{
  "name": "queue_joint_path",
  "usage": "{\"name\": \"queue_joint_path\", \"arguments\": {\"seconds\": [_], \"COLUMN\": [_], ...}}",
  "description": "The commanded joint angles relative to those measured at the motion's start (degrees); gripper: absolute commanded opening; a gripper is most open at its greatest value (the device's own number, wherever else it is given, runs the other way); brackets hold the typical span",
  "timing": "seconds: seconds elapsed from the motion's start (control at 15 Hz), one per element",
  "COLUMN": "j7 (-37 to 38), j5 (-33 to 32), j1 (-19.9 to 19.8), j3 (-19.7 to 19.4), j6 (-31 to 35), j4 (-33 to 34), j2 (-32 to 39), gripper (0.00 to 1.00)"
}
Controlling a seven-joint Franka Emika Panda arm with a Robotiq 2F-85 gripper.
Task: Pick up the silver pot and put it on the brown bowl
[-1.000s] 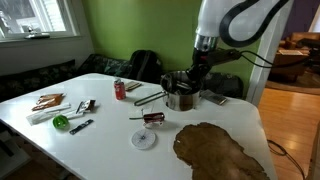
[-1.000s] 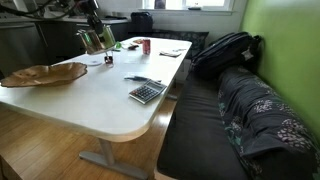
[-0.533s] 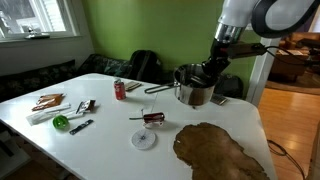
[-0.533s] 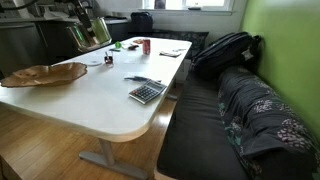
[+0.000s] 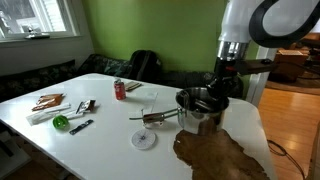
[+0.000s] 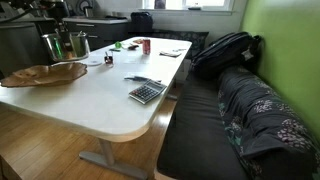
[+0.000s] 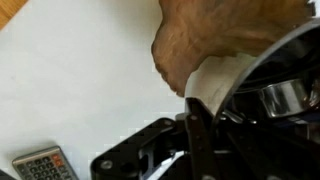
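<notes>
Two steps of three look done: the silver pot point(image 5: 196, 112) is picked up and brought to the brown bowl point(image 5: 222, 152). Only the setting down and letting go is left.

In an exterior view the pot hangs clear of the white table point(image 5: 95, 140). Its base is over the far edge of the bowl and its long thin handle point(image 5: 155, 118) points left. Whether the base already touches the wood or floats just above it cannot be told from these angles.

The gripper point(image 5: 213, 100) comes down from above on the pot's right side and, by the look of it, is clamped on the rim. In the wrist view a dark finger point(image 7: 194, 140) stands against the shiny rim point(image 7: 262, 72), with the bowl's wavy edge point(image 7: 215, 35) just beyond it.

The pot sits toward the bowl's far rim rather than over its middle. A short shift nearer and then a descent seem called for before release.

Further left on the table, well apart from all this, are the red soda can point(image 5: 120, 90) and the small white disc point(image 5: 144, 139). Neither is in the way.
</notes>
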Motion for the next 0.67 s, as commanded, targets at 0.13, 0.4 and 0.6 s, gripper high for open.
{"name": "queue_joint_path", "arguments": {"seconds": [0.13, 0.4, 0.6], "j7": [-6.5, -5.3, -5.3], "j5": [3.7, -1.8, -6.0], "j1": [0.2, -0.4, -1.1], "j3": [2.1, 3.1, 3.6], "j6": [-8.5, -3.4, 2.9], "j4": [-5.4, -8.7, -10.8], "j2": [-6.5, -7.4, -6.8], "gripper": [0.01, 0.01, 0.01]}}
